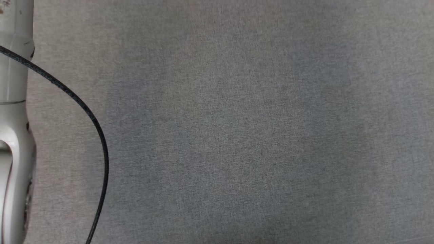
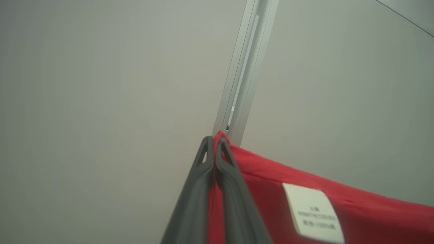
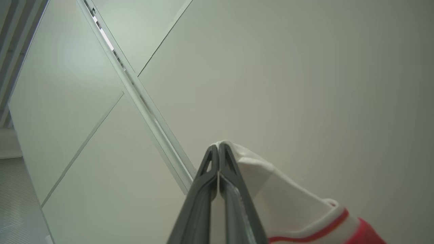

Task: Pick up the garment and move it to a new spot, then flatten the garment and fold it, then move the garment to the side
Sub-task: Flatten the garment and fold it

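- Red garment (image 2: 264, 179) hangs pinched in your left gripper (image 2: 214, 144); your right gripper (image 3: 218, 149) clamps its white edge (image 3: 268, 183) (both pointing at a wall (image 2: 101, 101)).
- You're likely mid-carry; next, lower it onto the grey table (image 1: 237, 135), keeping it stretched flat.

Work surface (image 1: 237, 135): grey woven cloth, matt, fine rough weave. Arm shell (image 1: 15, 142): white plastic, glossy. Cable (image 1: 107, 162): black, matt, braided-looking sleeve. Left gripper (image 2: 214, 140), right gripper (image 3: 219, 147): dark grey plastic, matt, smooth. Garment (image 2: 356, 217): red cloth, matt, soft; white cloth with red trim in the right wrist view. Label (image 2: 313, 211): white, smooth, printed. Rail (image 2: 245, 67): metal, satin. Wall panels (image 3: 305, 84): smooth, matt.
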